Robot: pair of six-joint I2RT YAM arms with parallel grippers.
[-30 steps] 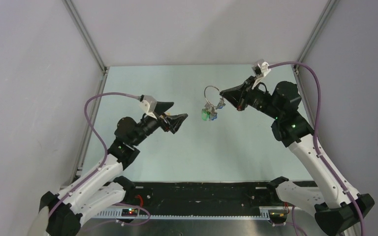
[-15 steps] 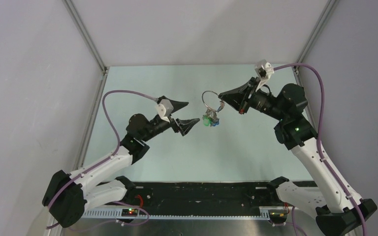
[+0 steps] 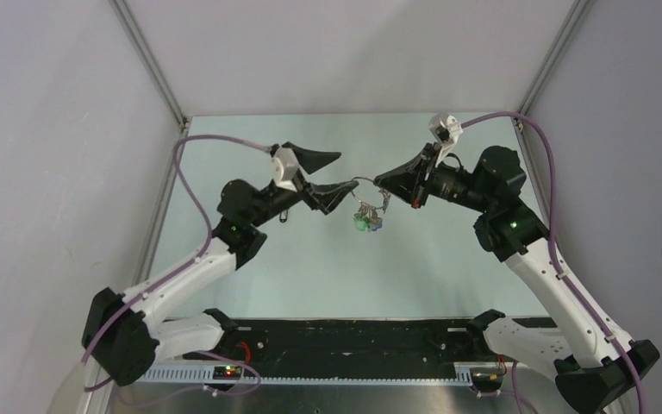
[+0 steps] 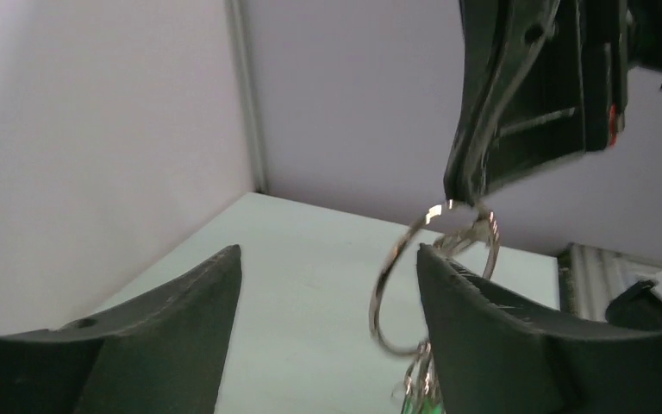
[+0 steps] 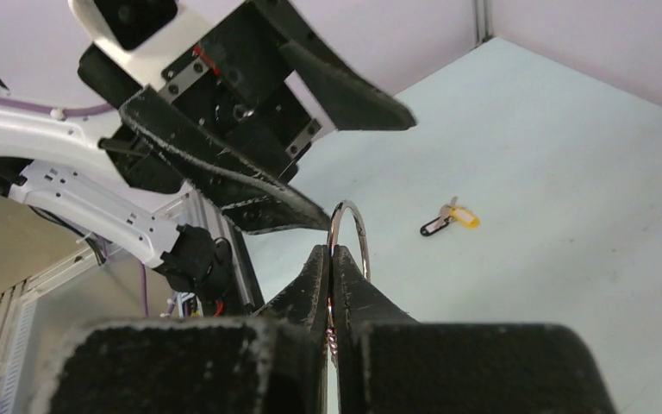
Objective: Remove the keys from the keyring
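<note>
1. Table [image 3: 310,276]: pale green top, fills the middle of the overhead frame, with grey walls on three sides.
2. Left arm [image 3: 190,276] rises from lower left toward centre. Right arm [image 3: 552,285] rises from lower right and bends in toward centre.
3. Left gripper [image 3: 343,171]: released, fingers spread wide, just left of frame centre.
4. Right gripper [image 3: 377,181]: clenched, pinching the keyring [image 5: 347,203] at its fingertips, just right of centre.
5. The keyring hangs in the air above the table. In the left wrist view it sits between the left gripper's spread fingers [image 4: 448,285], close to the right-hand one. Contact cannot be told.
6. Keys [image 3: 366,222]: a green and blue cluster dangling below the ring, just under frame centre and off the table.
7. Small yellow-and-black tagged piece [image 5: 450,217]: lies alone on the table, right of centre in the right wrist view.
</note>
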